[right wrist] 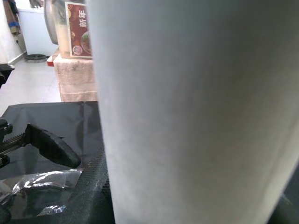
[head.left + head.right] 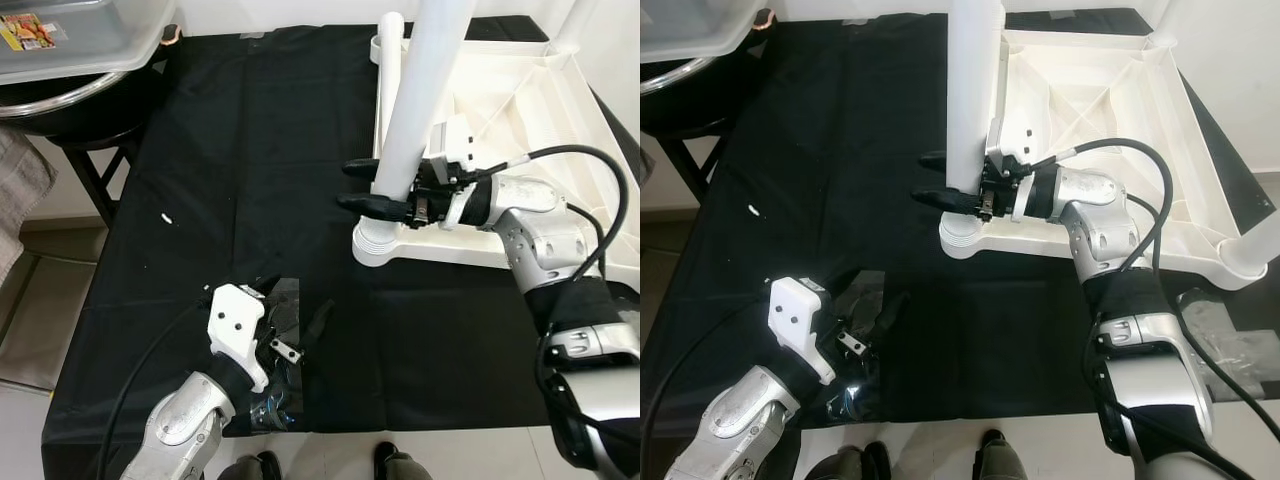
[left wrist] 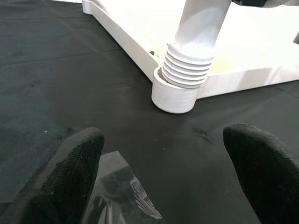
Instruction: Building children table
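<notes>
Nearest you, your left gripper (image 2: 262,312) hangs open and empty over an empty clear plastic bag (image 2: 285,325) on the black cloth (image 2: 200,180). Beyond it, your right gripper (image 2: 362,186) clamps the white table leg (image 2: 415,110), which stands in the corner socket (image 2: 375,242) of the upturned tabletop (image 2: 520,110). The thread ridges showing above the socket suggest it isn't fully seated; tilt the leg while turning and it may cross-thread or pop loose.
</notes>
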{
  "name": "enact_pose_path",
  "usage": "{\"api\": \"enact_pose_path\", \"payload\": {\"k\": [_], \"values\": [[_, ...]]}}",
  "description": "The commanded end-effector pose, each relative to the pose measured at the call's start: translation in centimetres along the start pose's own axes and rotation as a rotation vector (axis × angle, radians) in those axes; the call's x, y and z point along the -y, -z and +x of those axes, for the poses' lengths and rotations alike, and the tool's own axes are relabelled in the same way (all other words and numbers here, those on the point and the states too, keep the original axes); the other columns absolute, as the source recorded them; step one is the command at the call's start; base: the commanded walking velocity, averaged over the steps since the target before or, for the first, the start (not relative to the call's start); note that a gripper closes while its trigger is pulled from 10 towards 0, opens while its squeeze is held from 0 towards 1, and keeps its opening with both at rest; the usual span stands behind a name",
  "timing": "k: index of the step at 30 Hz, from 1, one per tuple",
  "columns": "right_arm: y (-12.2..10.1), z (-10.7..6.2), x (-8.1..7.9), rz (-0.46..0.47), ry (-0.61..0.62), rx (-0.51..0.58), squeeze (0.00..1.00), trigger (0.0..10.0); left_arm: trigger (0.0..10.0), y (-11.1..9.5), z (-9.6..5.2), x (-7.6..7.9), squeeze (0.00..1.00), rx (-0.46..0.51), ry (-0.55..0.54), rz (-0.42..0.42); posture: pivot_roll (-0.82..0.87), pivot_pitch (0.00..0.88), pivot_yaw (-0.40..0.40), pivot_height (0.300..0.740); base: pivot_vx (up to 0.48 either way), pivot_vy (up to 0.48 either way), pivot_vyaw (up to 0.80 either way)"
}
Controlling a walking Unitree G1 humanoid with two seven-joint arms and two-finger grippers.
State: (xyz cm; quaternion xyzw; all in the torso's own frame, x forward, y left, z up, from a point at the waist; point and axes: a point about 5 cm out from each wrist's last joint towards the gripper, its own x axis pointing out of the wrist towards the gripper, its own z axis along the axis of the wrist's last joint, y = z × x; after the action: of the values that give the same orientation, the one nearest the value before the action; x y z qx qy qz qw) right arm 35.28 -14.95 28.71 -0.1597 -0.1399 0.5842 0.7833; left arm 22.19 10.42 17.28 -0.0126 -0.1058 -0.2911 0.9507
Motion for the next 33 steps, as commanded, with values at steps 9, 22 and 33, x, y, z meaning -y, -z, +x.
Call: {"api": "enact_pose_path", "payload": {"k": [9, 22, 33], "values": [[1.5, 0.0, 0.4, 0.034, 0.079, -0.040, 0.00, 10.0, 10.0, 0.3, -0.3, -0.1, 0.00, -0.028, -0.003, 0.006, 0.03, 0.333, 0.021, 0.740, 0.000, 0.000, 0.00], [1.3, 0.3, 0.8, 0.034, 0.100, -0.032, 0.00, 10.0, 10.0, 0.2, -0.4, -0.1, 0.00, -0.030, -0.002, 0.007, 0.03, 0.340, 0.021, 0.740, 0.000, 0.000, 0.00], [1.9, 1.1, -0.5, 0.062, -0.007, -0.038, 0.00, 10.0, 10.0, 0.2, -0.4, -0.1, 0.00, -0.030, -0.003, 0.008, 0.03, 0.342, 0.021, 0.740, 0.000, 0.000, 0.00]]}}
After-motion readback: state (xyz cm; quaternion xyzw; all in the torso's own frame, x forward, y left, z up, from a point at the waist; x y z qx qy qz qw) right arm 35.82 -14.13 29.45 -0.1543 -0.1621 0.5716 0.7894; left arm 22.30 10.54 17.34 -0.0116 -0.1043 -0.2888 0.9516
